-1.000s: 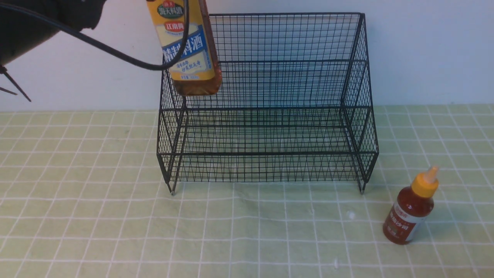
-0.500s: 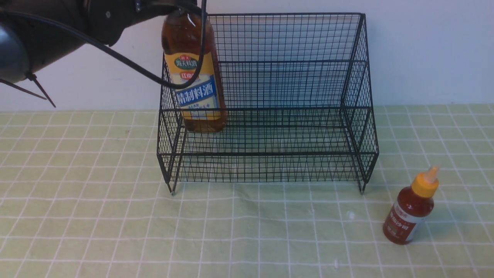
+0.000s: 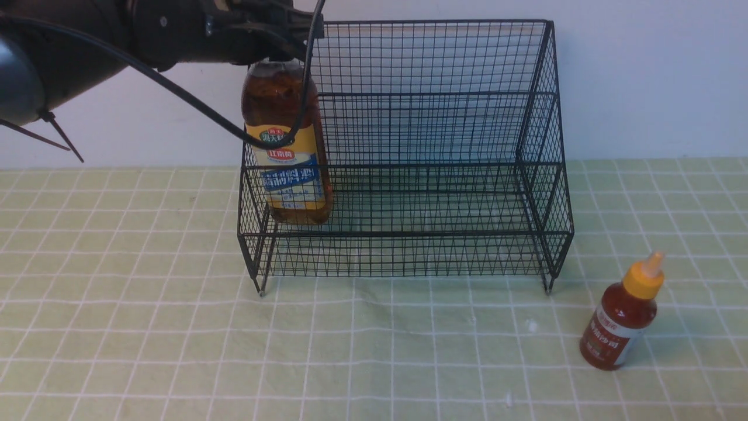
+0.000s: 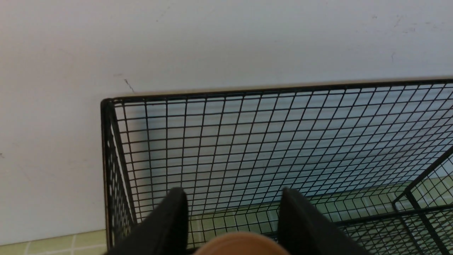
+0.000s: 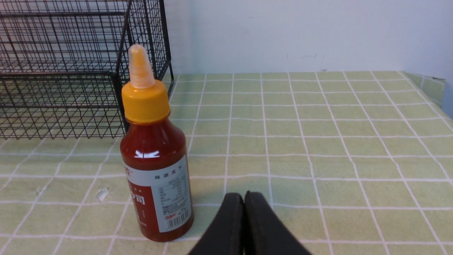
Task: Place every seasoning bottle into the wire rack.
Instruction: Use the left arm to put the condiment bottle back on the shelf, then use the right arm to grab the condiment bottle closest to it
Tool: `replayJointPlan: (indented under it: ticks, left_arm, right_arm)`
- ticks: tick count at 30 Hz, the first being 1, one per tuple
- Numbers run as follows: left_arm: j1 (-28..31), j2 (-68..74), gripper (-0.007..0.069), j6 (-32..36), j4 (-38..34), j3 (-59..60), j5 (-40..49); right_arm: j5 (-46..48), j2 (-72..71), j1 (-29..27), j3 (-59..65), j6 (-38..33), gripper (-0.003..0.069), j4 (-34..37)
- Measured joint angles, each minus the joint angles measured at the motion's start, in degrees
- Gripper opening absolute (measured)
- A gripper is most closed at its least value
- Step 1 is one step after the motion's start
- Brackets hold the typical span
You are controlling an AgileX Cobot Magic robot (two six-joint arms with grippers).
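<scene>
1. Black wire-mesh two-tier rack (image 3: 409, 234): our release spot, left end.
2. Tall amber bottle, yellow-blue label (image 3: 292, 156): near-upright there, below our nearer left gripper (image 4: 233, 198), apparently clasping its cap.
3. Small red sauce bottle (image 5: 155, 177): beside our closed right gripper (image 5: 246, 198).

1 bottle (image 3: 286, 140) in rack (image 3: 409, 234), 1 sauce bottle (image 3: 620, 318) right of it.

Your left arm (image 3: 87, 52) reaches in from the left side, up high. Your left gripper (image 4: 231, 212) is closed on something. Your right gripper (image 5: 244, 202) is shut, tips together.
</scene>
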Motion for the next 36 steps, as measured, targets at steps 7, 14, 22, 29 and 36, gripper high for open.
replayJointPlan:
  ticks: [7, 14, 22, 29, 36]
  left_arm:
    - [0.00, 0.00, 0.0301, 0.16, 0.00, -0.02, 0.65]
    - [-0.08, -1.28, 0.0377, 0.64, 0.00, -1.21, 0.52]
    - [-0.14, -7.93, 0.0413, 3.18, 5.07, -1.34, 3.19]
    - [-0.14, -17.92, 0.0234, 5.61, 11.97, -1.64, 19.39]
    - [-0.14, -28.35, 0.0001, 7.18, 13.49, 1.18, 44.61]
  right_arm:
    - [0.00, 0.00, 0.00, 0.00, 0.00, -0.0015, 0.00]
    - [0.00, 0.00, 0.00, 0.00, 0.00, -0.0015, 0.00]
    - [0.00, 0.00, 0.00, 0.00, 0.00, -0.0015, 0.00]
    - [0.00, 0.00, 0.00, 0.00, 0.00, -0.0015, 0.00]
    - [0.00, 0.00, 0.00, 0.00, 0.00, -0.0015, 0.00]
